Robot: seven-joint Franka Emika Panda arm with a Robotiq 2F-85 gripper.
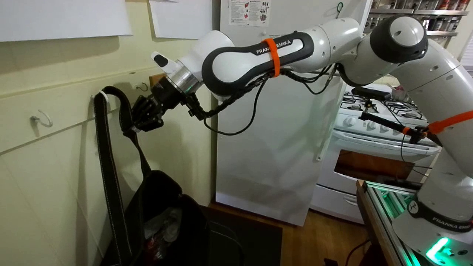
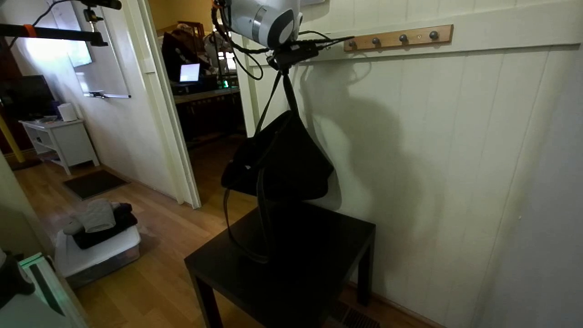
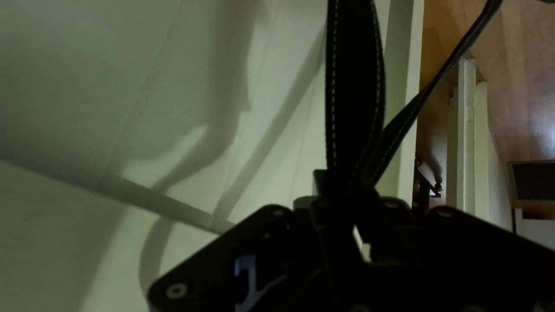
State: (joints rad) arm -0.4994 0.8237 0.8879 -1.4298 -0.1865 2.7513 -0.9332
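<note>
My gripper [image 1: 133, 128] is shut on the black strap [image 1: 125, 107] of a black bag [image 1: 194, 218], close to the wall. In the wrist view the white-stitched strap [image 3: 354, 86] runs into the closed fingertips [image 3: 344, 190]. The strap's upper loop passes by a white wall hook [image 1: 104, 96]; I cannot tell whether it rests on it. The bag [image 2: 291, 159] hangs tilted below the gripper [image 2: 283, 68], above a black table [image 2: 300, 273]. Its second strap [image 2: 262, 214] droops to the table top. Crumpled pale and red material [image 1: 162, 232] shows inside the bag.
Another white hook [image 1: 44, 118] is on the wall rail. A wooden rail [image 2: 428, 35] with several dark knobs is beside the gripper. A white refrigerator [image 1: 269, 159] and a stove [image 1: 369, 147] stand under and behind the arm. A storage bin [image 2: 100, 255] with cloth on it is on the floor.
</note>
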